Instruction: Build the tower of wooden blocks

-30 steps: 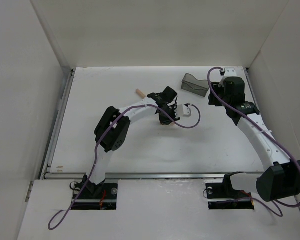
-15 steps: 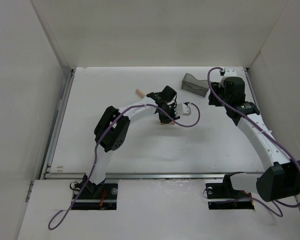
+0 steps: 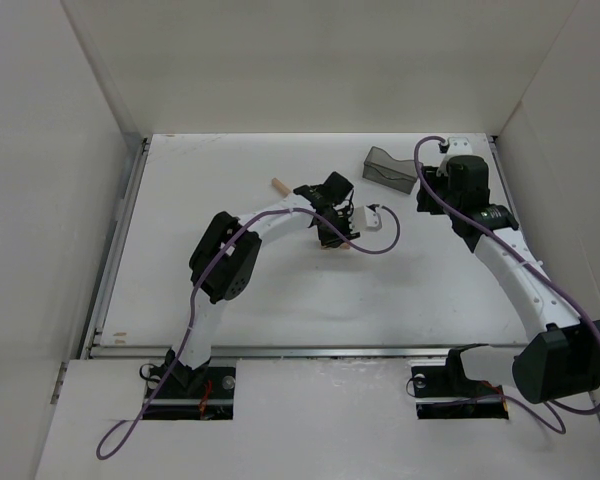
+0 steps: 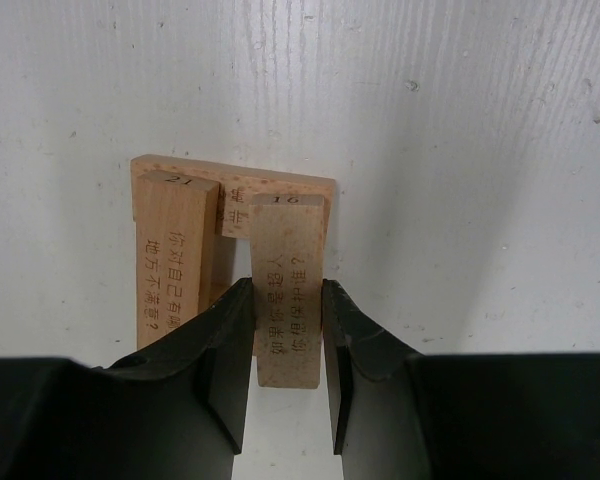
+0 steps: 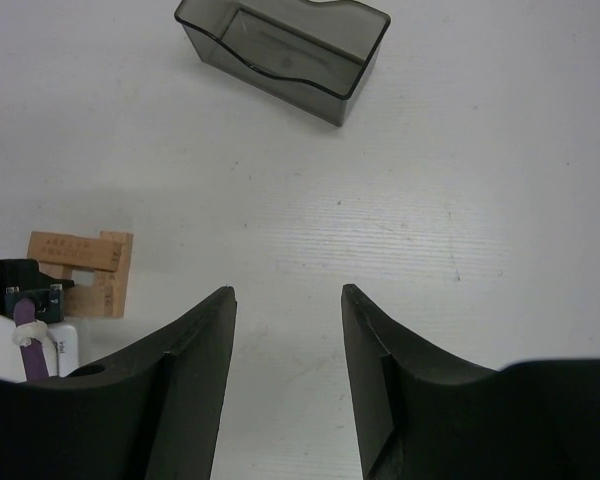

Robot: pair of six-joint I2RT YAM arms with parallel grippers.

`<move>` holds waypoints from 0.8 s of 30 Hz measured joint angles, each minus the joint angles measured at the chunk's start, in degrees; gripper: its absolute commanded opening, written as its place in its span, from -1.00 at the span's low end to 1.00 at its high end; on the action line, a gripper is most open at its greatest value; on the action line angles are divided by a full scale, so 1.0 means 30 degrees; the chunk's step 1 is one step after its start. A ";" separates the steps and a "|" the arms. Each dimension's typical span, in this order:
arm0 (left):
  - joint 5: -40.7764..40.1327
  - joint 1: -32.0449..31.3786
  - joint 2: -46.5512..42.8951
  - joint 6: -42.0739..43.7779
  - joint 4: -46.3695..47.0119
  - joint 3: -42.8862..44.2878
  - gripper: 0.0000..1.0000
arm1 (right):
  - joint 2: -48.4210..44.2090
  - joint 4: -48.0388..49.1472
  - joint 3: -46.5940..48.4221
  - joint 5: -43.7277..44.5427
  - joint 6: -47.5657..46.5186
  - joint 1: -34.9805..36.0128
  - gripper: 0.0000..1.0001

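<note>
L fingers [image 4: 228,350] clamp wood block [image 4: 290,265]; R fingers [image 5: 195,385] apart, empty.

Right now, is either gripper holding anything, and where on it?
Left gripper pinches a wood block across its long sides, on the half nearest the wrist. Right gripper is open, holding nothing.

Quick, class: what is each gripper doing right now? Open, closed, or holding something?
The left gripper is closed on a wood block.
The right gripper is open, holding nothing.
</note>
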 measured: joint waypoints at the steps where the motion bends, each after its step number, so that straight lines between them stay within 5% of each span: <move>1: 0.0000 0.0000 0.0000 0.0000 0.0000 0.0000 -1.00 | 0.0000 0.0007 0.0000 0.0000 -0.0007 0.0000 0.04; 24: -0.0022 0.0007 0.0073 0.0036 0.0015 0.0131 -0.90 | 0.0000 0.0007 0.0000 0.0000 -0.0007 0.0000 0.04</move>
